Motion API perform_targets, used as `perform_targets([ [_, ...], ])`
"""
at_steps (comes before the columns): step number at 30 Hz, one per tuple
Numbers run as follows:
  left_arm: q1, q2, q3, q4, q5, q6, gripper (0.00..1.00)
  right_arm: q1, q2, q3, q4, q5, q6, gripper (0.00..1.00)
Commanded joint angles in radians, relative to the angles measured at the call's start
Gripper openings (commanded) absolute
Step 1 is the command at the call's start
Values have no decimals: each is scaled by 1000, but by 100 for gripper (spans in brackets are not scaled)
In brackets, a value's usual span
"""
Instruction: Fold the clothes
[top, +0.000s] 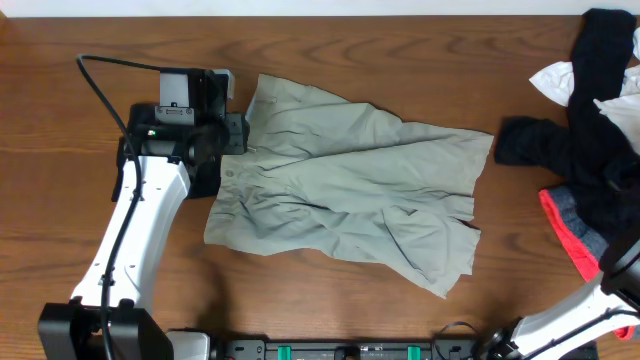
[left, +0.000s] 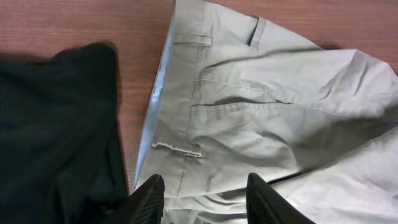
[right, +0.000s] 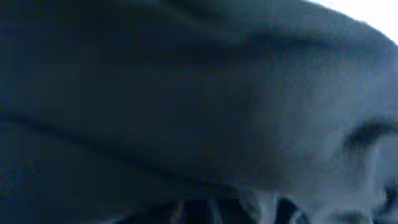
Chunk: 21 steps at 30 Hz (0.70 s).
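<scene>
The pale khaki-green shorts (top: 340, 190) lie spread flat mid-table, waistband to the left, legs to the right. My left gripper (top: 235, 140) is above the waistband. In the left wrist view its fingers (left: 202, 193) are open and hover well above the waistband of the shorts (left: 261, 106), whose pale blue lining (left: 158, 93) shows along the edge. A pile of black (top: 560, 150), white (top: 560, 80) and coral-pink (top: 570, 235) garments lies at the far right. My right arm (top: 580, 310) reaches into that pile. The right wrist view shows only dark blurred fabric (right: 186, 106), with the fingers hidden.
Brown wooden table (top: 400, 40). A black cloth-like shape (left: 56, 130) lies left of the waistband, under my left arm. A cable (top: 100, 85) loops from the left arm. The table's front edge holds a black rail (top: 340, 350).
</scene>
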Motion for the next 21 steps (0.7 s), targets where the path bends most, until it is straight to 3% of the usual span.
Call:
perform_targets([
  [1,4,-21,-5,-3,-8,-5,43,16,-2,59,-17,-433,-179,17],
  [4,4,-21,-5,-3,-8,-6,43,68,-2,66,-68,-620,-312,17],
  [8,4,-21,-5,-3,-8,-5,43,187,-2,60,-146,-534,-435,17],
  [13,4,-21,-5,-3,-8,-5,43,338,2,49,-121,-353,-427,17],
  [21,4,-21,-5,-3,-8,-6,43,457,77,49,14,-214,-324,13],
])
